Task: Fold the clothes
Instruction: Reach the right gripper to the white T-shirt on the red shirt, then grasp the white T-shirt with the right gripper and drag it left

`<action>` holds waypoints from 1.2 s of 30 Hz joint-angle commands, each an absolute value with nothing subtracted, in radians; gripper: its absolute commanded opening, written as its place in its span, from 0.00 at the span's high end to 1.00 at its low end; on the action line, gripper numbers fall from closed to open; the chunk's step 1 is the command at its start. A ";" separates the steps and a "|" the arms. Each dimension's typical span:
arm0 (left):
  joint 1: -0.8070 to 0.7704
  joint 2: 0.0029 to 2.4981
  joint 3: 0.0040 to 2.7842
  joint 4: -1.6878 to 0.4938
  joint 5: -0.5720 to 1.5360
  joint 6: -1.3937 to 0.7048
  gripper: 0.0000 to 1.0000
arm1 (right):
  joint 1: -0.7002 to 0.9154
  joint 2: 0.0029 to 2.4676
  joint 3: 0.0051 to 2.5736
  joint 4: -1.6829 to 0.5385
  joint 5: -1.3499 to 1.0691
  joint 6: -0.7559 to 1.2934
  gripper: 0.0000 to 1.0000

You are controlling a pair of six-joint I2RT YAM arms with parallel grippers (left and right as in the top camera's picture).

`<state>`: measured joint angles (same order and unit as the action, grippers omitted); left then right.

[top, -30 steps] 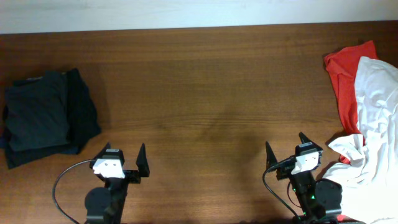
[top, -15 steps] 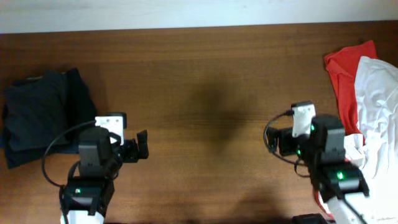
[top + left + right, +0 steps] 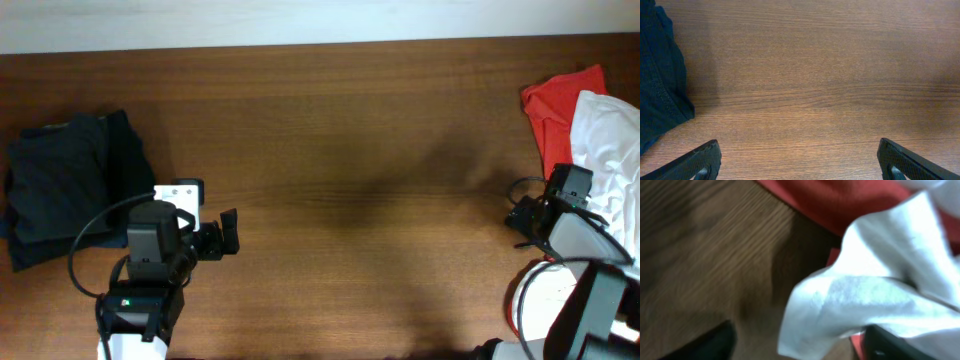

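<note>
The white T-shirt (image 3: 610, 140) lies crumpled at the table's right edge, over a red T-shirt (image 3: 552, 108). My right gripper (image 3: 522, 214) is at the left rim of that pile. In the blurred right wrist view its jaws (image 3: 800, 345) stand open, with a fold of the white shirt (image 3: 850, 300) hanging between the fingertips (image 3: 887, 342) and red cloth (image 3: 840, 200) behind. My left gripper (image 3: 215, 240) is open and empty over bare wood, and in the left wrist view (image 3: 800, 167) its fingertips (image 3: 700, 162) stand wide apart.
A pile of dark clothes (image 3: 70, 185) lies at the left edge, and its hem shows in the left wrist view (image 3: 657, 85). Brown wooden table (image 3: 350, 150) spans the middle. A pale wall strip runs along the far edge.
My right arm has swung right from the front edge to the white and red shirts. My left arm rose from the front edge earlier and has since held still.
</note>
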<state>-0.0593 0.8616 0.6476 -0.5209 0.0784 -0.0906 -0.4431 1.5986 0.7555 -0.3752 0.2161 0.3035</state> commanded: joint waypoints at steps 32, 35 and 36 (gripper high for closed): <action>-0.058 0.909 0.669 -0.509 0.089 -0.075 0.01 | 0.054 1.431 2.013 -1.117 -1.211 -0.287 0.96; -0.058 0.909 0.669 -0.509 0.089 -0.075 0.01 | 0.213 1.477 2.012 -1.195 -0.783 -0.279 0.96; -0.058 0.909 0.669 -0.509 0.089 -0.075 0.01 | 0.257 1.503 2.012 -1.223 -0.665 -0.272 0.96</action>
<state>-0.0593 0.9100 0.6483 -0.5133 0.0784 -0.0906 0.1680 1.4521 1.9980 -1.1835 -1.0420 -0.2729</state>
